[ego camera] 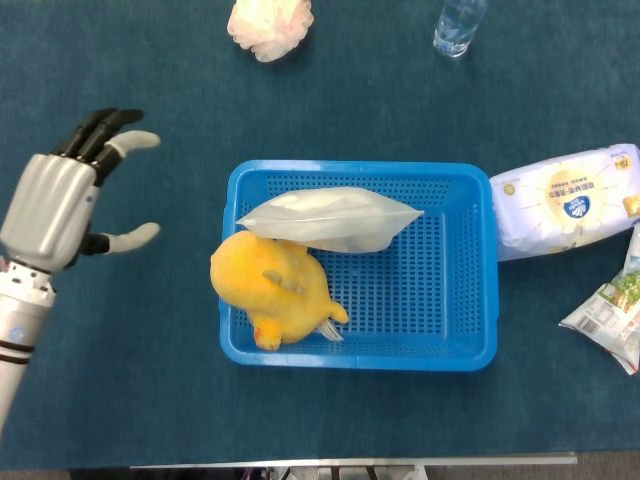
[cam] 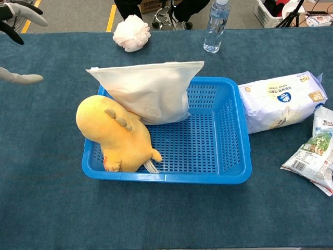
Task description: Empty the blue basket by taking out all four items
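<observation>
The blue basket sits mid-table. Inside it a yellow plush toy lies at the left end, and a white pouch stands upright along the back wall, leaning by the plush. Outside, to the right, lie a white tissue pack and a green-and-white snack bag. My left hand hovers left of the basket, open, fingers spread, holding nothing. The right hand is out of both views.
A pink-white bath puff and a clear water bottle stand at the table's far side. Dark teal cloth covers the table. Floor and chair legs show beyond the far edge in the chest view.
</observation>
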Controlling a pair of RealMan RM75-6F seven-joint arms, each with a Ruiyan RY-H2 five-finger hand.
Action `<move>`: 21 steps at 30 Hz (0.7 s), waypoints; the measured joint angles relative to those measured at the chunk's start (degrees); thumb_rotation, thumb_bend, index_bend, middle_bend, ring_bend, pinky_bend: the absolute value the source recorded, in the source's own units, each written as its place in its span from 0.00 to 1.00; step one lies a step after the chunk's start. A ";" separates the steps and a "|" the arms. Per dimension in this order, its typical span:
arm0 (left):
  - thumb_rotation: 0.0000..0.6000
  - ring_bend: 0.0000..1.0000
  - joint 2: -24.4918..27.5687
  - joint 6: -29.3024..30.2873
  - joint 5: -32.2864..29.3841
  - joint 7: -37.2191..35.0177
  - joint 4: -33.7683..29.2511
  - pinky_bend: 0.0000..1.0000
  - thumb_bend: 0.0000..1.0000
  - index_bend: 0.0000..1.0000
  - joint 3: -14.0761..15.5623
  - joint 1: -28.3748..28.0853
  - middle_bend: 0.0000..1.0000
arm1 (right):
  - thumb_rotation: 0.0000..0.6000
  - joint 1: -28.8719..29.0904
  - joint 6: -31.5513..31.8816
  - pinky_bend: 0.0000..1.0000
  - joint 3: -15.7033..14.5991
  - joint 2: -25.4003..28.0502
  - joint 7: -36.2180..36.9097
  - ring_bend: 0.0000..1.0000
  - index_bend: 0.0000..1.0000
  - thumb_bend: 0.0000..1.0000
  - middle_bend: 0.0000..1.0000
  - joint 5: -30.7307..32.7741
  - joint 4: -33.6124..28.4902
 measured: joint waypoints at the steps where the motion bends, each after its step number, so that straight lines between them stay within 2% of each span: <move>1: 1.00 0.12 0.36 -0.51 -0.16 -0.28 -0.72 0.35 0.10 0.24 -0.06 -0.32 0.15 | 1.00 -0.04 -0.12 0.48 0.02 -0.05 0.17 0.20 0.04 0.00 0.18 0.11 0.19; 11: 1.00 0.12 4.81 -9.04 -3.10 -1.64 -7.00 0.35 0.10 0.24 0.58 -4.54 0.14 | 1.00 -0.26 -0.85 0.48 0.06 -0.33 1.03 0.20 0.04 0.00 0.19 0.24 1.02; 21: 1.00 0.12 3.80 -13.06 -4.85 -2.13 -8.58 0.35 0.10 0.24 -0.13 -8.95 0.14 | 1.00 -0.58 -1.23 0.48 0.11 -0.78 2.14 0.20 0.04 0.00 0.19 0.68 1.97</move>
